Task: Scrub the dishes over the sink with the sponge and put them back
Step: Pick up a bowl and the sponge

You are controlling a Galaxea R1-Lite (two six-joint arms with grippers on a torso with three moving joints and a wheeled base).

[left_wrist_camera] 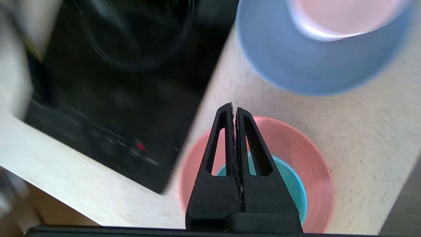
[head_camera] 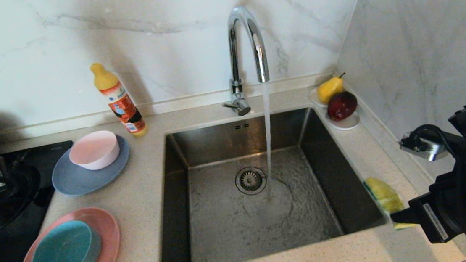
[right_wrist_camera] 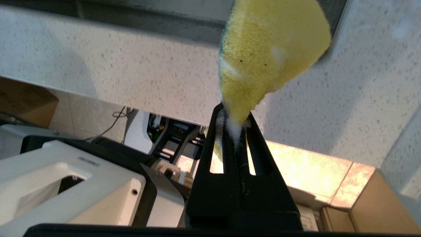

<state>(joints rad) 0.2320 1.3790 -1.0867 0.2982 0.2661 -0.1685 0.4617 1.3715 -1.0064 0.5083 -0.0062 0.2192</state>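
The sink (head_camera: 179,186) sits mid-counter with water running from the tap (head_camera: 245,24). My right gripper (right_wrist_camera: 234,115) is shut on the foamy yellow sponge (right_wrist_camera: 269,49), at the sink's right rim in the head view, sponge (head_camera: 384,196). To the left of the sink, a pale pink bowl (head_camera: 94,149) rests on the grey-blue plate (head_camera: 73,181). Nearer me, a teal bowl (head_camera: 64,251) rests on the salmon-pink plate (head_camera: 106,230). My left gripper (left_wrist_camera: 234,108) is shut and empty, hovering above the salmon plate (left_wrist_camera: 296,148) and teal bowl (left_wrist_camera: 292,184).
A yellow-capped orange bottle (head_camera: 120,100) stands against the back wall. A pear (head_camera: 330,88) and a red fruit (head_camera: 341,105) lie on a white dish (head_camera: 346,124) in the right corner. A black hob (head_camera: 13,218) lies left of the plates, under my left arm.
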